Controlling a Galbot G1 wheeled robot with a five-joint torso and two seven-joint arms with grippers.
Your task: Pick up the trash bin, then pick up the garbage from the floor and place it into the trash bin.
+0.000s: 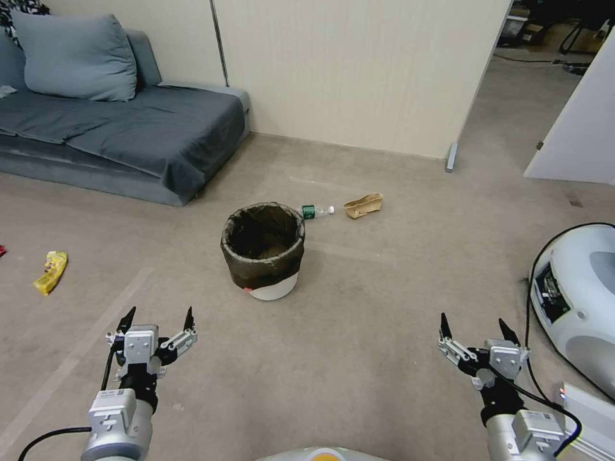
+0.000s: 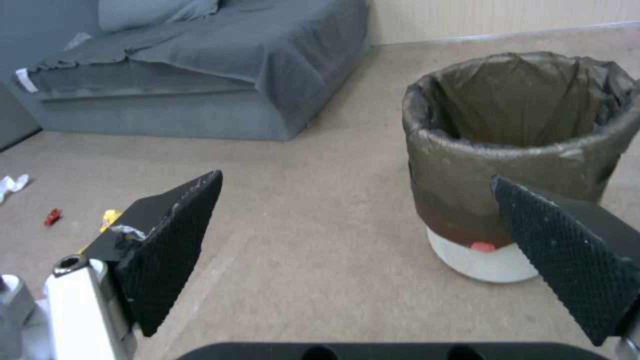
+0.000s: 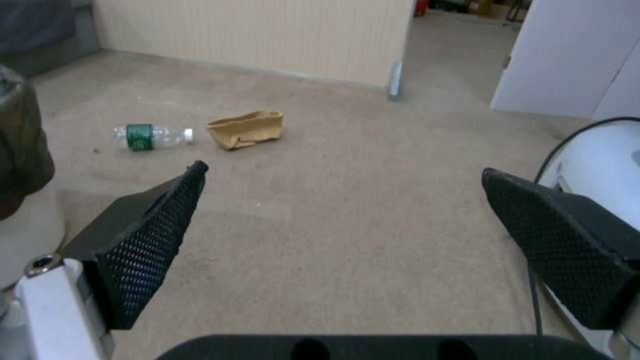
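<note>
So we've got one trash bin point(image 1: 262, 251) standing upright on the carpet point(image 1: 359, 333) roughly in the middle of the room, white plastic with a dark liner folded over its rim and a small red mark point(image 2: 483, 246) low on the side. Looks empty inside from what we can see.

Litter count: one clear bottle point(image 1: 317, 210) with a green label and white cap, lying on its side just behind the bin, and one crumpled brown paper bag point(image 1: 363, 205) right beside the bottle's cap end. Off to our left, well apart from the bin, there's one yellow wrapper point(image 1: 50, 271) on the floor, plus a small red scrap point(image 2: 52, 217) and a bit of white tissue point(image 2: 12, 183) in the left wrist view.

Our left gripper point(image 1: 157, 319) is hovering well above the floor, in front and to the left of the bin, fingers spread wide, nothing in them. Our right gripper point(image 1: 474, 328) is off to the right, same deal: wide open and holding nothing.

One gray sofa point(image 1: 122, 134) by the wall, one white rounded machine point(image 1: 576, 301) at our right.
</note>
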